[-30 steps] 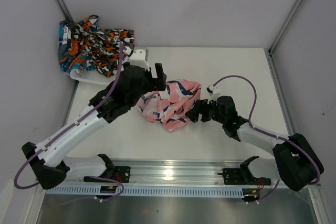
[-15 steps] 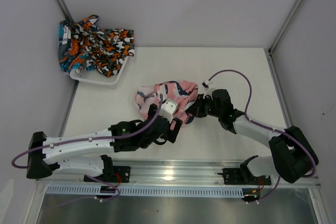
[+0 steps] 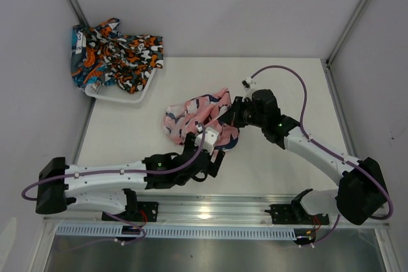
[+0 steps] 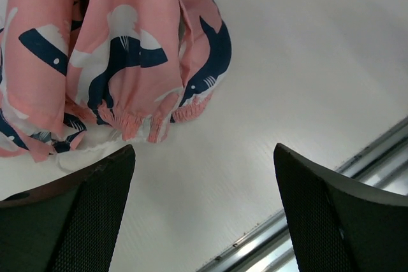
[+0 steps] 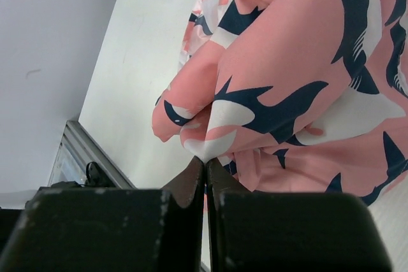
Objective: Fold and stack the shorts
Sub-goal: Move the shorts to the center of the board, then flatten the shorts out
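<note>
Pink shorts (image 3: pixel 197 118) with navy and white sharks lie crumpled mid-table. My right gripper (image 3: pixel 231 114) is shut on a fold at their right side and holds it lifted; the wrist view shows the pink shorts (image 5: pixel 299 81) pinched between the closed right gripper (image 5: pixel 206 160) tips. My left gripper (image 3: pixel 213 157) stands open just in front of the shorts' near edge, nothing between its fingers (image 4: pixel 76 214); the elastic hem of the pink shorts (image 4: pixel 121 62) lies beyond them. Two more patterned shorts (image 3: pixel 118 52), teal-navy and black with orange and white, are heaped at the back left.
A white mesh basket (image 3: pixel 121 95) sits under the heap at the table's back left corner. A metal rail (image 3: pixel 210 208) runs along the near edge. Grey walls enclose the white table (image 3: pixel 280 81) on the left, back and right.
The right gripper has shut on the pink shorts and pulled the fold up and back. The left arm swung from the basket side down to the near edge of the shorts.
</note>
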